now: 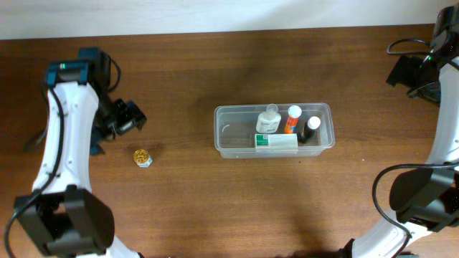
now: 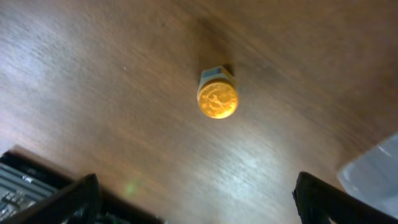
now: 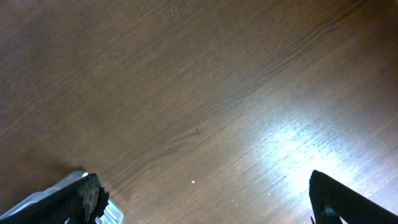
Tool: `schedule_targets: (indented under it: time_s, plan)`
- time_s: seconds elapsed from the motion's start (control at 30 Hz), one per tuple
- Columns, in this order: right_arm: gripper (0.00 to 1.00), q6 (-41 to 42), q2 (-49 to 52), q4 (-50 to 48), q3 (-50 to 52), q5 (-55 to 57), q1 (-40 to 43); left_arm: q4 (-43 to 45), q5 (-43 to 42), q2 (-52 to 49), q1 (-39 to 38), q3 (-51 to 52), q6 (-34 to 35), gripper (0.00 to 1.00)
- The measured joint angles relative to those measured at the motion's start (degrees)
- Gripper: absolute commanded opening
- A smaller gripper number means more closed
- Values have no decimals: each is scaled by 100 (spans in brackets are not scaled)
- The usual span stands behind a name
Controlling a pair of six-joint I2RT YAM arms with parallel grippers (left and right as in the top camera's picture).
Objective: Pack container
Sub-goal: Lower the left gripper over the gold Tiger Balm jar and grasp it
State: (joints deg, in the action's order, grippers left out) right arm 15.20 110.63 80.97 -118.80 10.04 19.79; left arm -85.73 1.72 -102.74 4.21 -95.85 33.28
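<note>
The clear plastic container (image 1: pixel 237 136) sits at mid-table. Its right half holds a clear bottle with a white cap (image 1: pixel 268 120), an orange bottle (image 1: pixel 292 119), a dark bottle (image 1: pixel 310 129) and a green-and-white box (image 1: pixel 276 141). A small gold-lidded jar (image 1: pixel 143 158) stands on the table to the left, apart from the container. It also shows in the left wrist view (image 2: pixel 217 96). My left gripper (image 1: pixel 129 117) is open and empty, above and behind the jar, with a container corner (image 2: pixel 373 174) at that view's right edge. My right gripper (image 3: pixel 205 199) is open and empty over bare wood at the far right.
The table is dark brown wood (image 1: pixel 215 208). A pale wall runs along the far edge (image 1: pixel 215 14). Dark cables and a mount (image 1: pixel 412 68) sit at the far right corner. A black base with cables (image 2: pixel 25 186) shows at the left wrist view's lower left.
</note>
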Motion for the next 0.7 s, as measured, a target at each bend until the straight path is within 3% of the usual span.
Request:
schedule_targets:
  time_s: [0.23, 0.53, 0.7]
  plan:
    - [98, 7, 0, 0, 0, 0, 0, 850, 17, 109, 0, 1346, 109, 99]
    - [98, 2, 0, 0, 0, 2, 0, 1746, 15, 111, 0, 1438, 120, 99]
    - [98, 7, 0, 0, 0, 0, 0, 2026, -92, 79, -28, 1438, -203, 99]
